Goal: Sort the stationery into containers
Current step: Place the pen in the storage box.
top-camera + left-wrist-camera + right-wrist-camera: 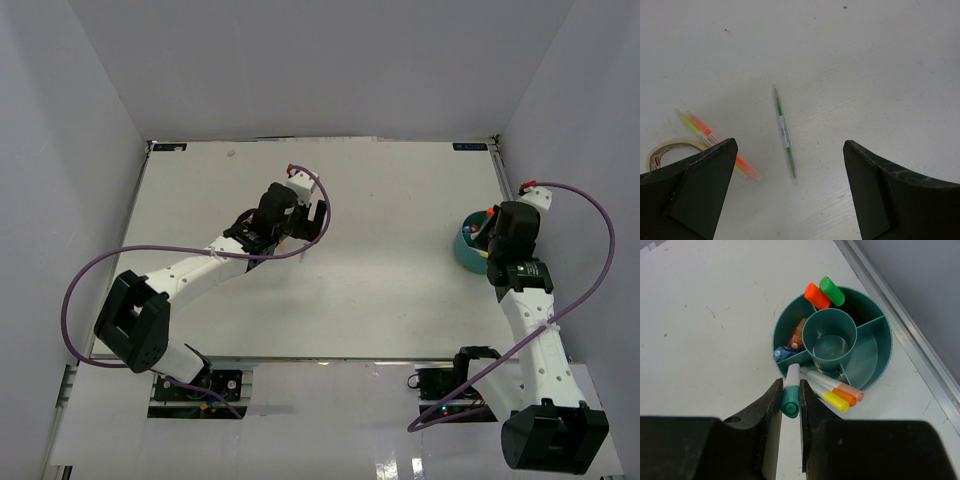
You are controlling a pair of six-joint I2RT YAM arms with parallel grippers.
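Right gripper (pixel 790 405) clamps green-capped marker (pixel 791 387); release it squarely over 6 o'clock compartment of teal organiser (pixel 886 340). Left gripper (pixel 790 145) gapes empty above green pen (pixel 782 125).

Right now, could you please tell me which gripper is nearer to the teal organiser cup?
Right. The right gripper is at the teal organiser cup's rim, shut on a green-capped pen. The left gripper is open, far off, above a thin green pen.
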